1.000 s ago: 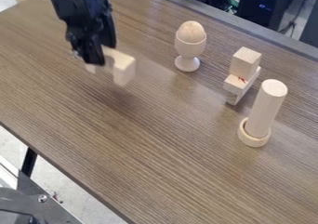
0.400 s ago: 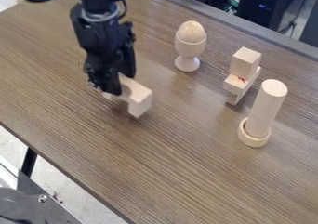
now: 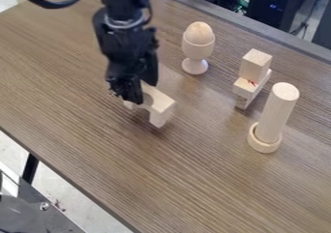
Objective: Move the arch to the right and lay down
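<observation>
Clamping a pale wooden arch [image 3: 159,102], the black two-finger end effector [image 3: 137,99] hangs low over the brown wood-grain desk [image 3: 155,179], left of centre. Farther right, a pale wooden stemmed cup [image 3: 196,52] holds a smooth wooden egg [image 3: 199,32].

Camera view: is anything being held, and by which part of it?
The arch is held in the gripper, pinched across the span that joins its legs; the legs point down.

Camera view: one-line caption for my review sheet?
Pincer gripping a wooden arch, with an egg in a cup, stacked blocks and a cylinder in a ring on the table.
</observation>
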You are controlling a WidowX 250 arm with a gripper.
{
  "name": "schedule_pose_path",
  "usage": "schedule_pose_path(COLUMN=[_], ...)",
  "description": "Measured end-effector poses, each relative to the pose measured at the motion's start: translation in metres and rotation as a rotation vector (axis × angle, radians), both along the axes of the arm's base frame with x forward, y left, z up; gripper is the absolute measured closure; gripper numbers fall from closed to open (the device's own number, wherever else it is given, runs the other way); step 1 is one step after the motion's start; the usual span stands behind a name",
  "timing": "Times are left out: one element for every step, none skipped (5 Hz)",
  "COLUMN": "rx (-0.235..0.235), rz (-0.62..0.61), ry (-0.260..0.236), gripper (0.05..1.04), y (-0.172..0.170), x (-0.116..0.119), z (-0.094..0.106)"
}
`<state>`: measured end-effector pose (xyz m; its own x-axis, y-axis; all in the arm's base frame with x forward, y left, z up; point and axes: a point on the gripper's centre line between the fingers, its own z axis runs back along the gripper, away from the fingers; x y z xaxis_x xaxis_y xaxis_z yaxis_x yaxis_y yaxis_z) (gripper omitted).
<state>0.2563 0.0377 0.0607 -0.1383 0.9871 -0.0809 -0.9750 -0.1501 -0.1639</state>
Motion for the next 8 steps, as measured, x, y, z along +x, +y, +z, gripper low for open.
schedule_pose_path(rx=[0.006,0.007,0.015,0.012,0.015,0.043,0.064,0.048], rz=[-0.002,0.006,0.016,0.032,0.061,0.082,0.155,0.223], ry=[0.006,0.012,0.014,0.013,0.004,0.028,0.047,0.022], gripper=[0.548,0.548,0.548,0.548,0.483,0.178,0.076,0.084], y=[-0.011,-0.019,-0.029,-0.037,-0.041,-0.035,0.0,0.038], x=[0.003,0.016,0.03,0.046,0.061,0.065,0.06,0.045], z=[-0.004,-0.009,-0.013,-0.017,-0.018,-0.024,-0.024,0.006])
